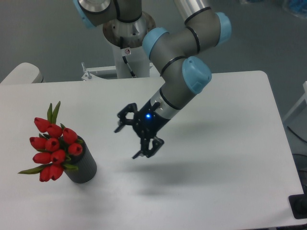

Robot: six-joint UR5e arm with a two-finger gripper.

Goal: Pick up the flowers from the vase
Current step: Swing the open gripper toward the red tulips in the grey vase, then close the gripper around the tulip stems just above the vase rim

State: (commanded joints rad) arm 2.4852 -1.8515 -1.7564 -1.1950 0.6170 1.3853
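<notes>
Your tool (pixel 128 140) hangs spread wide above the bench (pixel 230 182), well apart from the flowers (pixel 53 146) standing in the vase (pixel 82 167)

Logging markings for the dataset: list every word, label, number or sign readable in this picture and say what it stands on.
No words or numbers can be read.
Small round red-and-white sticker on the white column of the robot base: a sign of some kind, too small and blurred to make out.
Flowers, vase, gripper, table: no markings.
</notes>
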